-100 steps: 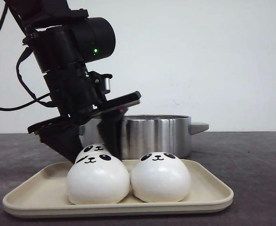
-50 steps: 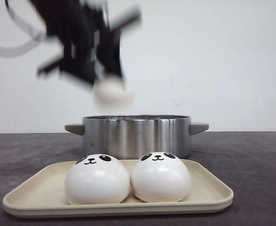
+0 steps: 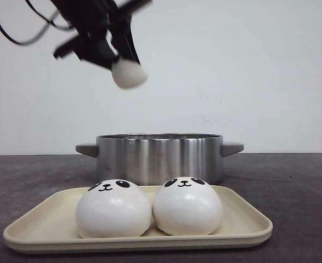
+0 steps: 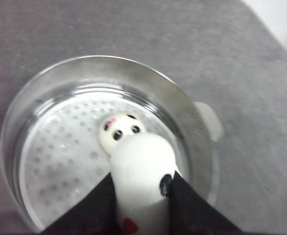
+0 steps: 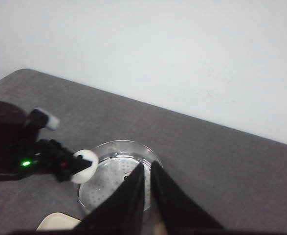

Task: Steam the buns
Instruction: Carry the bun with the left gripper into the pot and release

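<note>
Bun [image 3: 129,73] clamped in left tool [image 3: 122,61] has risen from tray [image 3: 40,227] above pot [image 3: 159,158].

You are looking at four smooth white dome-shaped buns with black panda faces. Two are sitting side by side, touching, near the front of the shallow cream rectangular tray [image 3: 248,219]: the left tray bun [image 3: 113,209] and the right tray bun [image 3: 187,205], both upright with their faces tilting up towards you. A third bun [image 4: 120,131] is lying inside the round steel pot [image 3: 159,157] on its perforated steamer plate, face up. The fourth bun [image 3: 129,73] is hanging high above the pot's left side, squeezed narrow between the black fingers of the left gripper [image 3: 121,59].
</note>
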### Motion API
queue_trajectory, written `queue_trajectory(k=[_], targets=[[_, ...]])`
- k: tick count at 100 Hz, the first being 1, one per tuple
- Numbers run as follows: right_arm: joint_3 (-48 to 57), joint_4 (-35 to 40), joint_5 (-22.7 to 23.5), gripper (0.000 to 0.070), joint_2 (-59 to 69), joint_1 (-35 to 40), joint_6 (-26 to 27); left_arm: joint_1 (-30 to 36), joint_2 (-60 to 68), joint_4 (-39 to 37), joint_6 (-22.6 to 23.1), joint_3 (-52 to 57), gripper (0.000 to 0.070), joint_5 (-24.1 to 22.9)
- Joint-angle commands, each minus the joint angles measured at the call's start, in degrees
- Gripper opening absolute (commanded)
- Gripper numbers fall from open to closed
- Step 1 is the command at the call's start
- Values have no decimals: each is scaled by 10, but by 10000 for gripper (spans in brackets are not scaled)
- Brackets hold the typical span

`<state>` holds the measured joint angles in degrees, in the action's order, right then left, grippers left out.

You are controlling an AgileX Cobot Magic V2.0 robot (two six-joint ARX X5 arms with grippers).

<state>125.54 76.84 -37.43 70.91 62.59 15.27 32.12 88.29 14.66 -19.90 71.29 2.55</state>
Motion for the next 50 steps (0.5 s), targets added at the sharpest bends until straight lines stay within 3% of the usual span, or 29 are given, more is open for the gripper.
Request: queue_trajectory(k=[1, 36, 50], targets=[[12, 13, -1, 13, 10, 7, 7, -2, 39, -12, 13, 34, 0, 1], [12, 34, -1, 13, 14, 7, 7, -10, 220, -6, 29, 165, 0, -1], [12, 42, -1, 13, 13, 7, 7, -10, 251, -11, 30, 168, 0, -31]])
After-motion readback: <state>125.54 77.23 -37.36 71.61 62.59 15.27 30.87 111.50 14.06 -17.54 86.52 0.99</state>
